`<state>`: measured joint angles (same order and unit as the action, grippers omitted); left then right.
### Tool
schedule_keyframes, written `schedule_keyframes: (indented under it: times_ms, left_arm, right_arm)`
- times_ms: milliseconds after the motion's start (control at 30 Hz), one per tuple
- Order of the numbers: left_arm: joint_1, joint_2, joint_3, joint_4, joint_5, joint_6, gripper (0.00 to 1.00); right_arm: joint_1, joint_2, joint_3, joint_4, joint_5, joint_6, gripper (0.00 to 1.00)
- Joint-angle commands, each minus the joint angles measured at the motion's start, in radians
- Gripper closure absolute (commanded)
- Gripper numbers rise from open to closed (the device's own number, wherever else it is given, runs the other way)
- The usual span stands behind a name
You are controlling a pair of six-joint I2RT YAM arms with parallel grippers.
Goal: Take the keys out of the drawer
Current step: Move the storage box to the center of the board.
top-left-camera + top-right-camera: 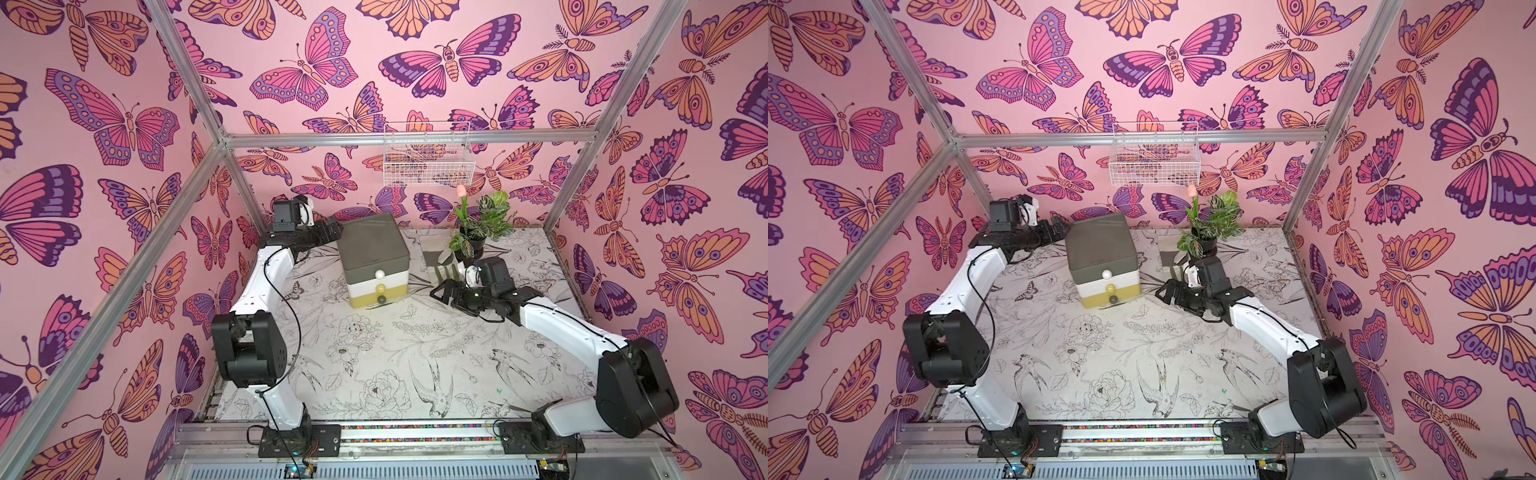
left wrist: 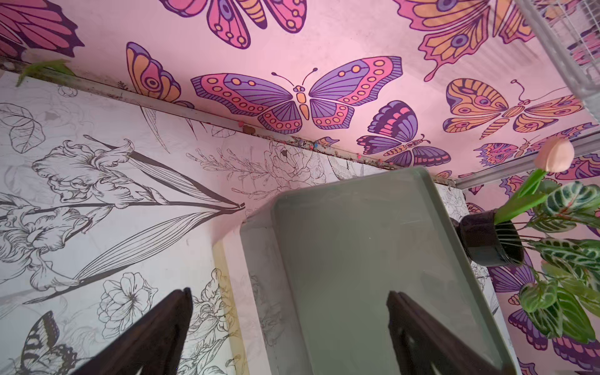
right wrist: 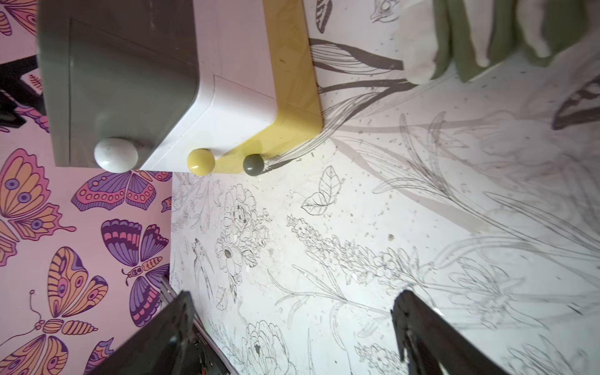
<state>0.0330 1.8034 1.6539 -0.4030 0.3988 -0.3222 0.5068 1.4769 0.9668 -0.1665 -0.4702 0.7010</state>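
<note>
No keys in view. I judge them shut inside the drawer unit near the surface's far edge. My left gripper is at its rear corner and my right gripper is near the knobs; both are wide open and empty. The keys are likely light, stiff and slippery, so pinch a tag or ring.

Two arms here, each ending in one gripper: the left gripper and the right gripper. One drawer chest stands just beside the left jaws, with three drawers in it: one grey drawer, one white drawer, one yellow drawer. Three round knobs lie ahead of the right jaws: one white knob, one yellow knob, one grey-green knob. Off to the side of the right jaws are one striped folded cloth, one potted plant and one pink tulip. One wire basket hangs high above both.
</note>
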Motion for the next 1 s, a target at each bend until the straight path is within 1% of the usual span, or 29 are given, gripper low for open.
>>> schedule_keyframes:
  times_ms: [0, 133, 200, 300, 400, 600, 667, 967]
  left_arm:
    - [0.021, 0.078, 0.075, 0.037, 0.059, 0.011, 0.01]
    - [0.024, 0.167, 0.157, 0.06, 0.09, 0.043, 0.01]
    - [0.029, 0.213, 0.204, 0.062, 0.107, 0.033, 0.01]
    - [0.036, 0.26, 0.247, 0.077, 0.129, 0.013, 0.01]
    - [0.038, 0.291, 0.262, 0.115, 0.171, 0.0, 0.01]
    - [0.038, 0.334, 0.283, 0.171, 0.24, -0.037, 0.03]
    - [0.037, 0.347, 0.287, 0.184, 0.255, -0.051, 0.04]
    - [0.019, 0.385, 0.29, 0.224, 0.33, -0.087, 0.07]
  right_arm:
    - [0.03, 0.049, 0.055, 0.109, -0.056, 0.057, 0.01]
    - [0.037, 0.116, 0.08, 0.248, -0.117, 0.139, 0.01]
    - [0.04, 0.156, 0.099, 0.318, -0.145, 0.185, 0.01]
    - [0.051, 0.207, 0.143, 0.371, -0.168, 0.215, 0.01]
    - [0.064, 0.249, 0.189, 0.385, -0.198, 0.218, 0.01]
    - [0.088, 0.298, 0.251, 0.39, -0.216, 0.219, 0.01]
    - [0.097, 0.309, 0.259, 0.389, -0.224, 0.219, 0.01]
    - [0.112, 0.367, 0.311, 0.422, -0.234, 0.249, 0.01]
